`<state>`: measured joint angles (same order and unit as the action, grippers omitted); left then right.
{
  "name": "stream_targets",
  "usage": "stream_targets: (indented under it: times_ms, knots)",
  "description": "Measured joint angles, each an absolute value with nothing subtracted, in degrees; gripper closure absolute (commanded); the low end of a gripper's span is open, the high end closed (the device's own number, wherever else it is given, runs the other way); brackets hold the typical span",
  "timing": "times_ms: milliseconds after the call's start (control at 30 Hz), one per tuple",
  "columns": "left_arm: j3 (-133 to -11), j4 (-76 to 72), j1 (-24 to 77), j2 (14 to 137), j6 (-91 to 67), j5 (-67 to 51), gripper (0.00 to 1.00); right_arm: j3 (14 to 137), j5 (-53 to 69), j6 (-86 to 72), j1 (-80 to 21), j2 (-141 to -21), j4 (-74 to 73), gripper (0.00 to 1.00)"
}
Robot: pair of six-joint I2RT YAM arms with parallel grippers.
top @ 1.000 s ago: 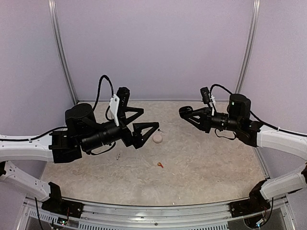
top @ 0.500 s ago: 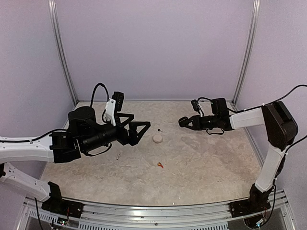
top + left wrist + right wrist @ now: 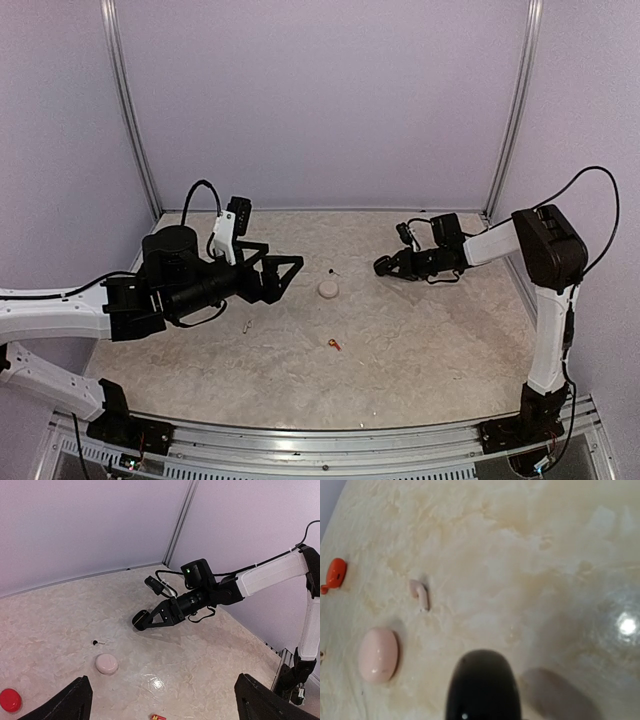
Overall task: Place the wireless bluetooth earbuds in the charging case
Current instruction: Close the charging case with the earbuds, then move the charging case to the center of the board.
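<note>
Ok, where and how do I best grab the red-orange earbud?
The red-orange earbud lies flat on the table, clear of the pink case. Come straight down and pinch across its rounded body, not the thin tail, which would probably slip.

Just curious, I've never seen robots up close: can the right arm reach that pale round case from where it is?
Probably yes. The right end effector is near the pale round case, with only bare table between them. It is mostly closed, though, so it would need to open first.
</note>
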<state>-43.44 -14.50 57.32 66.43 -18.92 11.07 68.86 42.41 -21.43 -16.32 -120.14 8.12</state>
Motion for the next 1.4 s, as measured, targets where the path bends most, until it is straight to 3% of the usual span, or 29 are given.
stream_targets:
  times_ms: [133,500,767,967,1200,1400]
  knots:
    - [-43.2,-14.3,55.9,66.5,-19.8,11.0,0.01,69.2,41.3,-21.5,-16.3,-120.1,7.2,0.64]
    - [-43.2,-13.1,51.5,68.1,-22.3,9.1,0.01,69.0,37.7,-20.2,-15.7,-119.9,4.9,0.47]
    - [-45.1,-9.0,49.5,73.6,-21.0,7.6,0.01,66.8,34.3,-18.0,-14.5,-112.8,2.9,0.33]
    - [-52.5,-3.7,48.4,82.6,-15.1,4.7,0.01,64.4,31.7,-14.3,-14.4,-102.3,2.7,0.22]
    - [-64.1,5.6,45.0,94.0,-4.6,-4.2,0.04,59.5,26.7,-9.1,-14.2,-89.4,2.9,0.01]
    - [-76.4,16.1,41.1,103.9,8.4,-16.3,0.07,52.7,25.8,-8.4,-11.2,-80.3,6.7,0.01]
